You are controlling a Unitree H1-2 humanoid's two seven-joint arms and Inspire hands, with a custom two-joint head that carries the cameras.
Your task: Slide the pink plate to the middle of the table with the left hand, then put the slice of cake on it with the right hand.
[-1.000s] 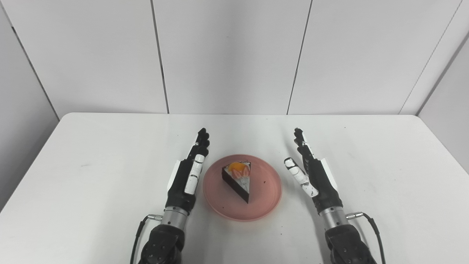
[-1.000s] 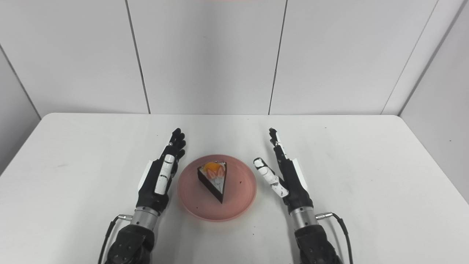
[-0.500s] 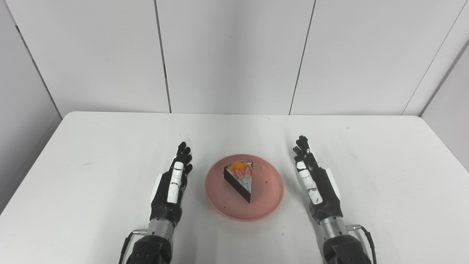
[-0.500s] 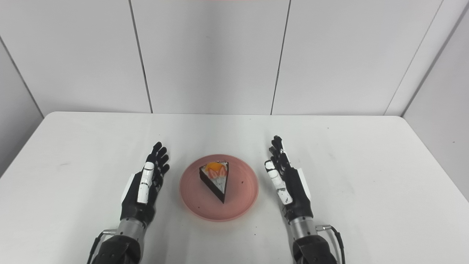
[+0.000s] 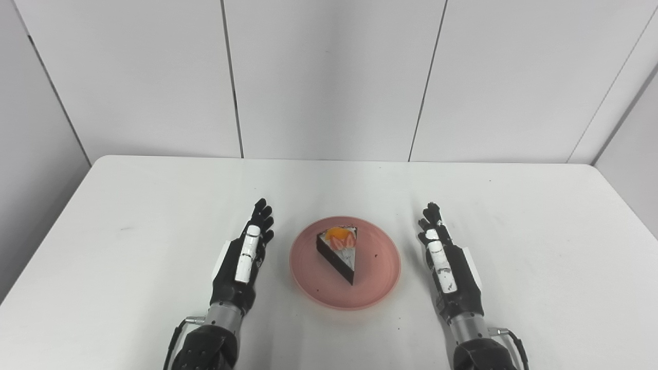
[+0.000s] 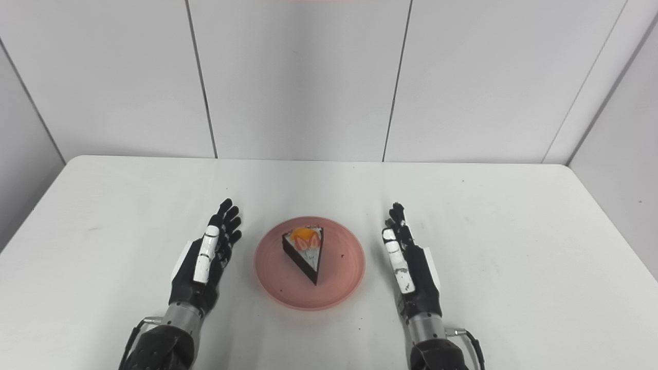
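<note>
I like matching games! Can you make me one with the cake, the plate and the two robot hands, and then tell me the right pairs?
Things:
1. slice of cake
2. pink plate
3. left hand
4. right hand

Descriptions:
A. open, on the table right of the plate
B. round, in the middle of the table
C. open, on the table left of the plate
D. lies on the plate, fruit on top

Pairs: 1-D, 2-B, 3-C, 4-A

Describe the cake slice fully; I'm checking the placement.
The cake slice is a dark chocolate wedge with a pale top carrying an orange fruit piece and strawberry slices. It sits upright near the middle of the pink plate, tip toward the robot. Only the plate touches it; both hands are off to the sides.
</note>
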